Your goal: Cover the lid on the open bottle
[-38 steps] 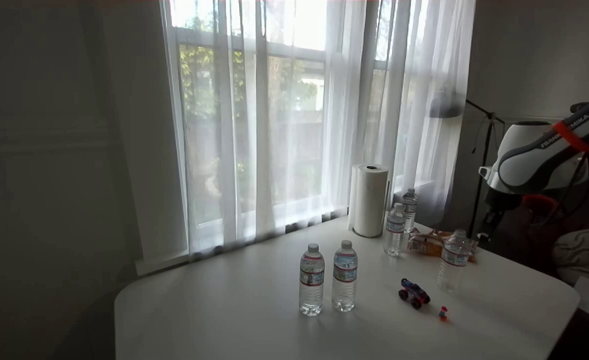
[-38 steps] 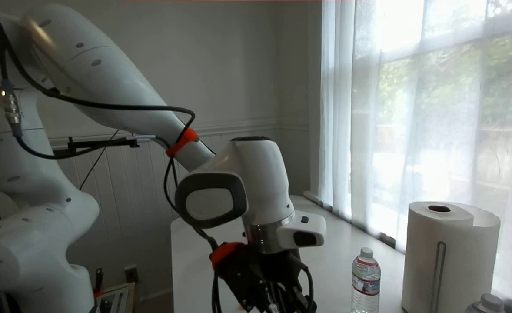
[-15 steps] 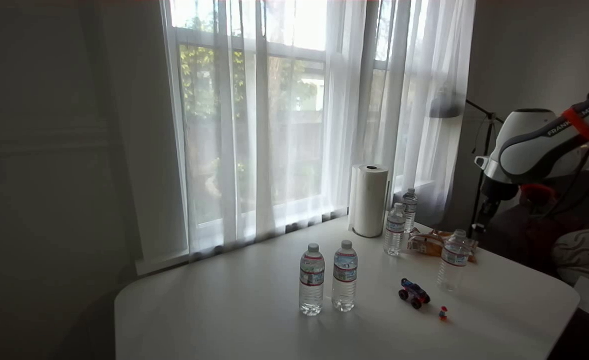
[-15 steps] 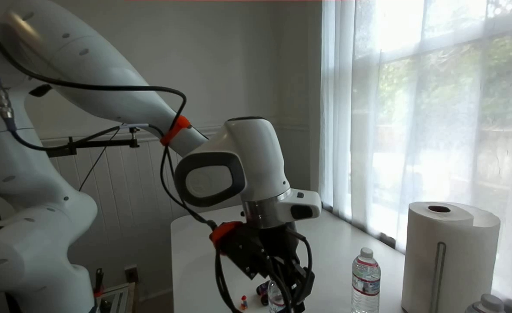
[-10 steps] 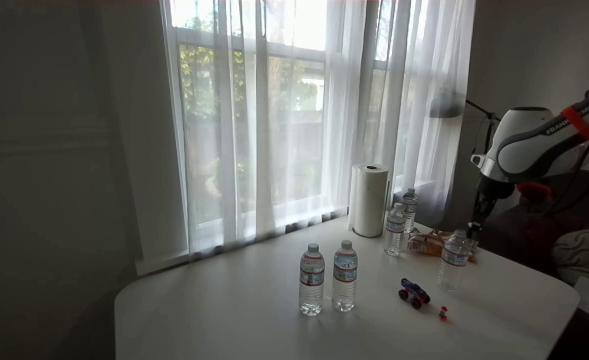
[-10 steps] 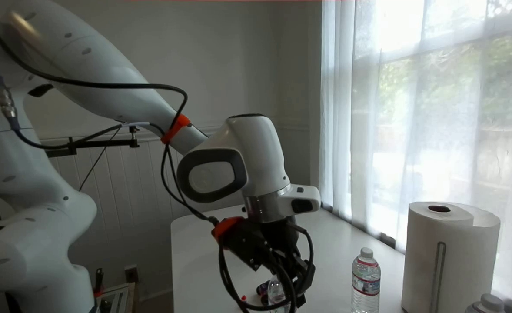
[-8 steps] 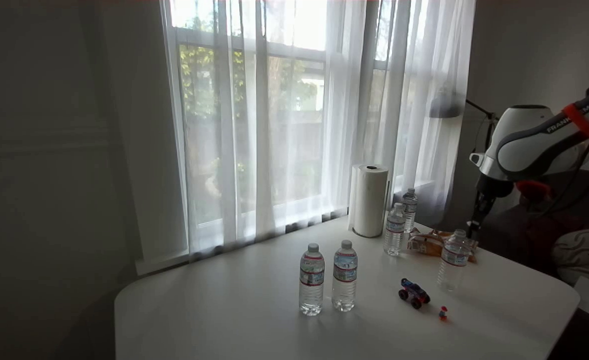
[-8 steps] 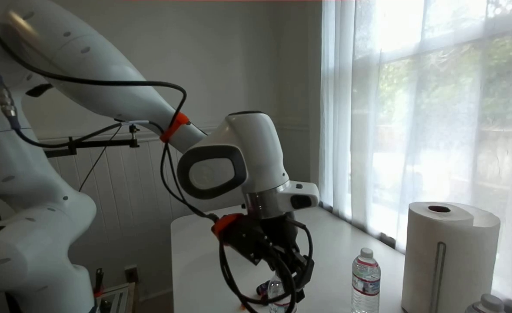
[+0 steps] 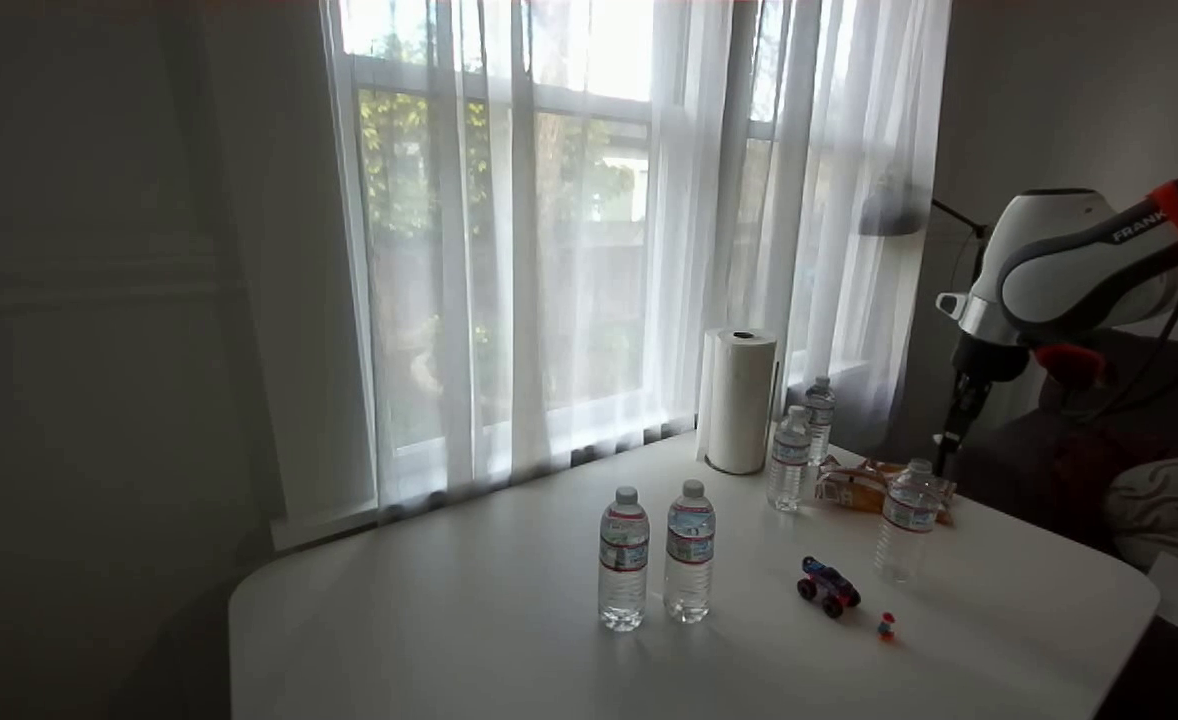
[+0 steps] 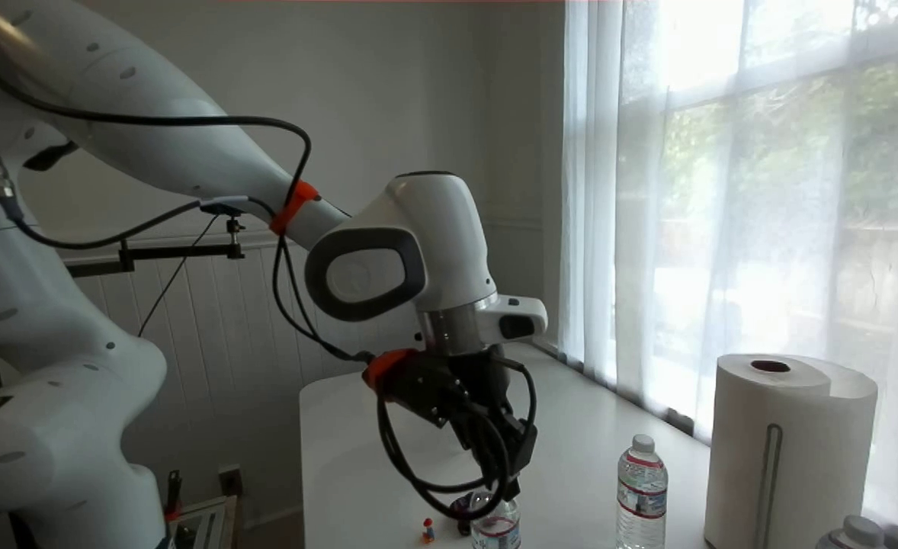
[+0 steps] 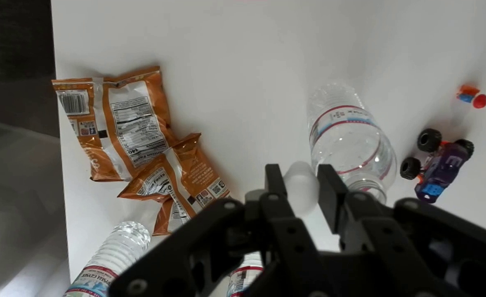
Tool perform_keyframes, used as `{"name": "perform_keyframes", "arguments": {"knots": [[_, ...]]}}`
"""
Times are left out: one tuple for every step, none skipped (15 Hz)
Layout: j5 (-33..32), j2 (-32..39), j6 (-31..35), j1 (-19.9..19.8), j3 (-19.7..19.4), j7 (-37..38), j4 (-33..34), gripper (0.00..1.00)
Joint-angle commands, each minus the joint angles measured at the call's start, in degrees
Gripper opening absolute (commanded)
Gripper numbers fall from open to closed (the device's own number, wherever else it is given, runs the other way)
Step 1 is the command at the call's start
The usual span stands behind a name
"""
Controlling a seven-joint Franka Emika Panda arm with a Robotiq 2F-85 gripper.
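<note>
The open bottle, clear with a red-edged label and no cap on its neck, stands upright on the table in both exterior views (image 9: 907, 530) (image 10: 497, 531). In the wrist view the open bottle (image 11: 342, 132) is right of the fingers, its bare threaded mouth partly behind the right finger. My gripper (image 11: 302, 181) is shut on the white lid (image 11: 301, 189), which sits between the fingertips. In the exterior views the gripper (image 9: 944, 455) (image 10: 511, 488) points down, above and close to the open bottle, apart from it. The lid is a small pale spot (image 9: 939, 438) there.
Orange snack bags (image 11: 131, 128) lie near the open bottle. A toy truck (image 9: 829, 587) and a small figure (image 9: 886, 627) are beside it. Capped bottles (image 9: 624, 560) (image 9: 689, 555) (image 9: 789, 460) and a paper towel roll (image 9: 739, 400) stand on the table.
The arm has risen and the gripper has swung from slanted to more nearly downward, shifting toward the open bottle. The open bottle and other objects have not moved.
</note>
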Motion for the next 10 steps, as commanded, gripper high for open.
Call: {"name": "perform_keyframes", "arguments": {"knots": [[0.5,-2.3,-3.1,1.5,-0.3,-1.3,0.0,0.11],[0.5,-2.3,-3.3,1.8,-0.3,-1.4,0.0,0.11],[0.8,-2.3,-3.5,2.2,-0.3,-1.5,0.0,0.12],[1.0,-2.2,-3.7,2.7,-0.3,-1.9,0.1,0.12],[1.3,-2.0,-3.7,3.1,-0.3,-2.0,0.2,0.12],[1.8,-1.8,-3.7,3.6,-0.4,-2.3,0.3,0.12],[2.1,-1.6,-3.7,4.0,-0.4,-2.5,0.4,0.12],[2.8,-1.3,-3.6,4.4,-0.5,-2.6,0.6,0.12],[3.2,-1.2,-3.5,4.8,-0.5,-2.7,0.7,0.12],[3.8,-1.1,-3.4,5.2,-0.6,-2.9,0.8,0.12]]}}
